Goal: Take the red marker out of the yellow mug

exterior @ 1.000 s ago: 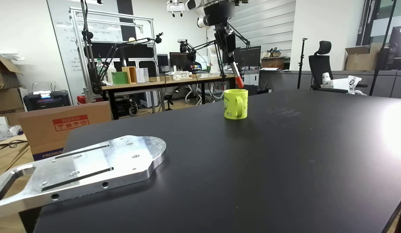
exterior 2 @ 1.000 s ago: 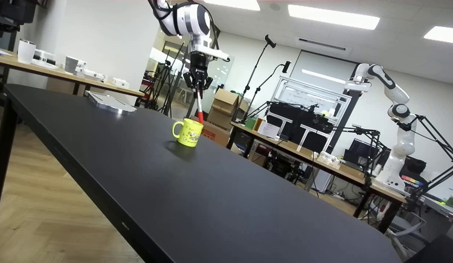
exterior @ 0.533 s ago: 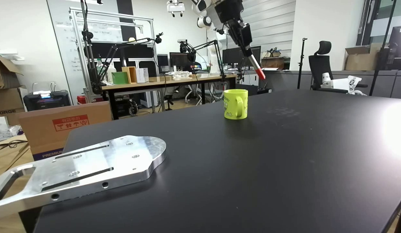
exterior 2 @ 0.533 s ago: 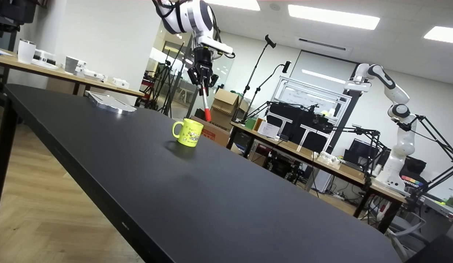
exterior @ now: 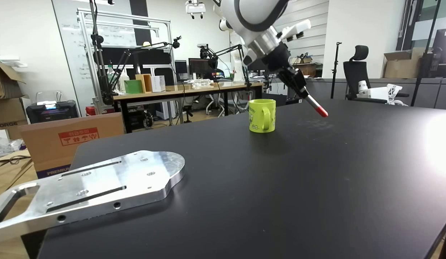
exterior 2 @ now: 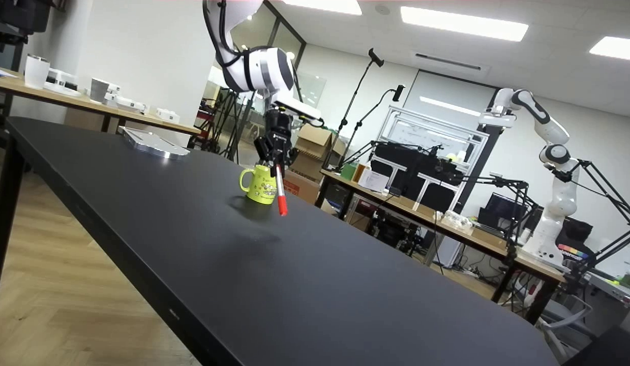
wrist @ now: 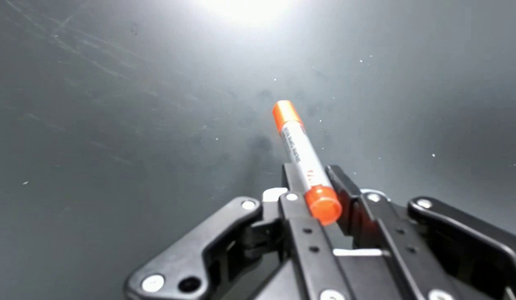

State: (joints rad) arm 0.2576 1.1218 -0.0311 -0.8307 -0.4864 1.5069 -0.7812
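Over the black worktop point(exterior: 244, 201), to the right of the yellow mug point(exterior: 260, 117) in an exterior view, the hand point(wrist: 312, 171) is holding the red marker point(exterior: 314, 102), its jaws pressing on the whitish barrel from both sides, close to the upper end. The marker is hanging wholly outside the mug and is slanting: its long axis is running on from the hand, downward and to the right in both exterior views, with the red lower end leading. To my judgement the coming move is turning on that slant, since the lower end is pointing at the worktop and would probably be meeting it before the rest; it seems to be hanging above the surface, though the gap is hard to tell. Compared with half a second ago, the hand is sitting lower in both exterior views, the marker is leaning a little more, and in an exterior view the hand, on the near side, is now covering part of the right of the mug point(exterior 2: 259, 187). The mug itself is standing upright in the same place. Taking the marker out is looking done; what is remaining is probably setting it down on the worktop, likely by tilting the hand further so that the barrel is lying flat before the jaws are parting.
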